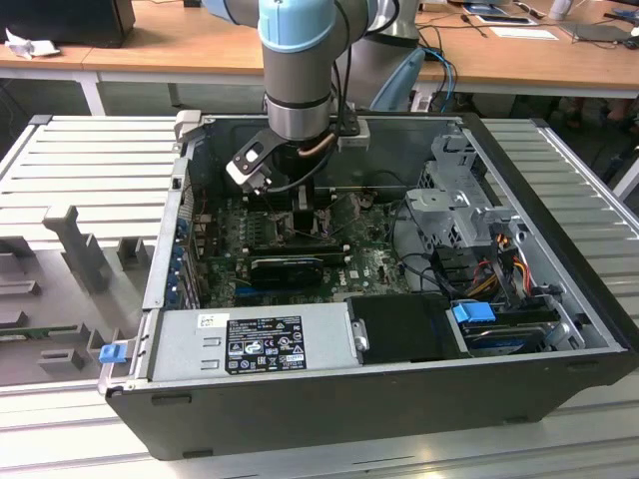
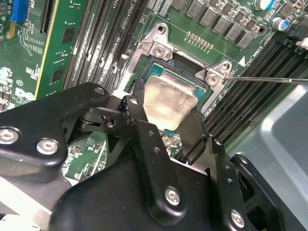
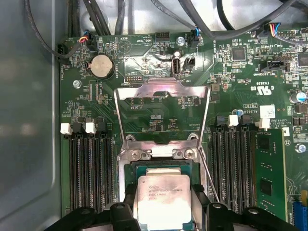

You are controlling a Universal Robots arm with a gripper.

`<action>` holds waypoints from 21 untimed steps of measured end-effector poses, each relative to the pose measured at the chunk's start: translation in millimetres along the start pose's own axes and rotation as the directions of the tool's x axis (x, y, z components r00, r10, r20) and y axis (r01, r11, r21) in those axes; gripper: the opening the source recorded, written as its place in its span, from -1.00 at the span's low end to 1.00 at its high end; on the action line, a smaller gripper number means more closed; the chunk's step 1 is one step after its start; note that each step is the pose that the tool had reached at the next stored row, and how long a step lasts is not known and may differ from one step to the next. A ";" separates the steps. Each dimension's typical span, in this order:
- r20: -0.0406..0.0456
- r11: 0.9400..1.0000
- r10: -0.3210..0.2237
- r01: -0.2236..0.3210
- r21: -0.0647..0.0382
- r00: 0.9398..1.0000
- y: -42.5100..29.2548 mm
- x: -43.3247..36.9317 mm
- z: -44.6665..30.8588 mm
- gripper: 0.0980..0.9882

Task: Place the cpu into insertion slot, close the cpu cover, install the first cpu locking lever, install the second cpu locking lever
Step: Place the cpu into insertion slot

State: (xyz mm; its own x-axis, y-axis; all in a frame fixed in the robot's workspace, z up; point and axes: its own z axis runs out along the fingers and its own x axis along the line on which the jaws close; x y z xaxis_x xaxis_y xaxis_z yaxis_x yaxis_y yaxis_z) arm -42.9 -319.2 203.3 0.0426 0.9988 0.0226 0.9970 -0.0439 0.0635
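Wooden desks (image 1: 180, 45) line the back, and a ribbed grey table (image 1: 90, 160) carries the open computer case (image 1: 379, 399). Taking the case as a clock face in the exterior view, the arm (image 1: 298, 60) comes down at about 11 o'clock, the power supply (image 1: 250, 344) lies at 7 o'clock and the drive cage (image 1: 454, 205) stands at 3 o'clock. On the green motherboard (image 3: 159, 62) the cpu cover (image 3: 162, 91) is swung up and open, and 2 thin locking levers jut free beside the socket.

The gripper (image 2: 166, 118) is closed narrowly on the cpu (image 2: 166, 101), its 2 fingers (image 2: 135, 108) pressing opposite edges. The chip sits directly over the insertion slot (image 2: 179, 72). Whether it already rests on the socket floor is hard to tell, since the fingers hide its near edge.

To do this step well, I judge the chip should stay level, with its corners square to the black rim. It should go straight down without sliding, as sideways drag could harm the contacts.
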 end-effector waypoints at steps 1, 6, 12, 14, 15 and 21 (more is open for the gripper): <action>0.000 1.000 0.000 0.000 0.000 1.000 -0.1 0.1 1.0 -0.03; 0.000 1.000 0.000 0.000 0.000 1.000 -0.2 0.2 2.6 -0.03; 0.000 1.000 0.000 0.000 0.000 1.000 -0.2 0.2 2.9 0.15; -0.001 1.000 0.000 0.000 0.000 1.000 -0.1 0.2 1.2 0.15; -0.001 1.000 0.000 0.000 0.000 1.000 0.0 0.3 -0.9 0.15; -0.001 1.000 0.000 0.000 0.000 1.000 0.5 0.4 -8.6 0.11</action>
State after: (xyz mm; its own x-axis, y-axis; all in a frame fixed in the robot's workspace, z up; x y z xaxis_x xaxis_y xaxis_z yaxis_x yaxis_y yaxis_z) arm -42.9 -318.9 212.0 0.0426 0.9988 0.0234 0.9970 -0.0440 0.0635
